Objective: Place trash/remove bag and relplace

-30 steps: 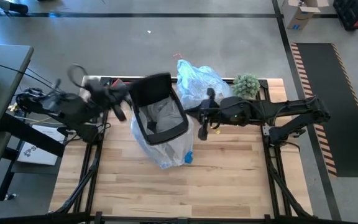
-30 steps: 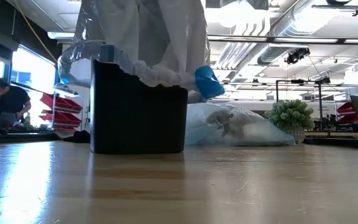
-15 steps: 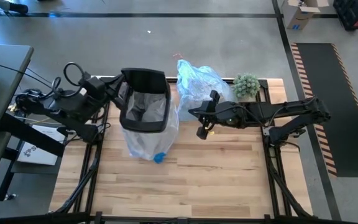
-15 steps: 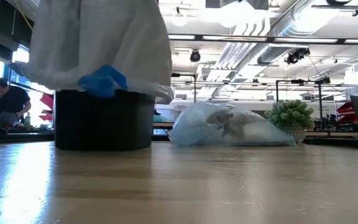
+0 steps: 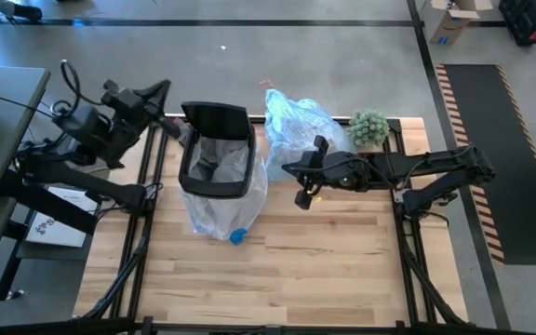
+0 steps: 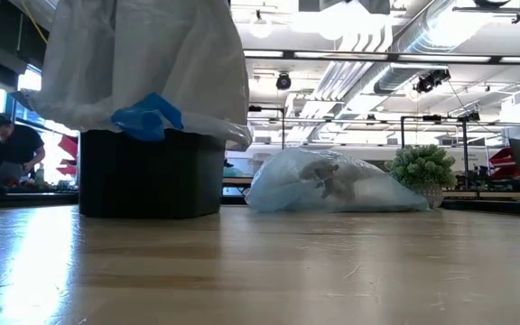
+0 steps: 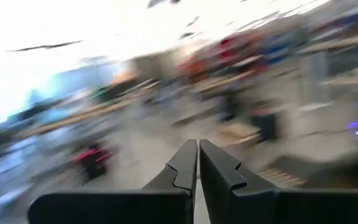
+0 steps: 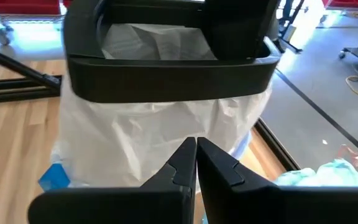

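Behind the lined bin (image 5: 216, 149), light-blue bag (image 6: 332, 183) shows trash inside, low view only, both jaws closed.

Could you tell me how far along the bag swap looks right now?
Mostly done, it seems. The filled light-blue bag lies on the table beside the plant, out of the black bin. A whiter liner drapes over the bin's rim. Neither claw holds anything: the left claw is raised off-table, the right claw shut beside the bin. Tidying the liner may remain.
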You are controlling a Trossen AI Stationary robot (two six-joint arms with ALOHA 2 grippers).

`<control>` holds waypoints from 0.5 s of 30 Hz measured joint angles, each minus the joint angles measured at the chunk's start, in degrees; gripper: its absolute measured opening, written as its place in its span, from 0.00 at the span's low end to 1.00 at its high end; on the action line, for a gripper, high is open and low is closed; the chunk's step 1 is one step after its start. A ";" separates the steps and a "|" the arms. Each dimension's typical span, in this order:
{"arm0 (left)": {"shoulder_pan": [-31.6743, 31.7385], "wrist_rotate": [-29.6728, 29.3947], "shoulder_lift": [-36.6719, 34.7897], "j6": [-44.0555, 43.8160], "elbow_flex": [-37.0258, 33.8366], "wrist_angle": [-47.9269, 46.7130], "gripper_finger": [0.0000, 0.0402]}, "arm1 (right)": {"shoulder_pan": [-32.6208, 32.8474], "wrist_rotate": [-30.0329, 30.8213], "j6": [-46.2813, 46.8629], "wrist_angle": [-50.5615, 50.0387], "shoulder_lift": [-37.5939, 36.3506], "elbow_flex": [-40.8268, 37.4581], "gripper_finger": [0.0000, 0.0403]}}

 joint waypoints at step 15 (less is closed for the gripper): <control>17.44 28.78 -2.00 -24.70 0.02 -20.95 0.00 | 0.32 -7.00 -1.29 5.11 -0.02 0.00 0.00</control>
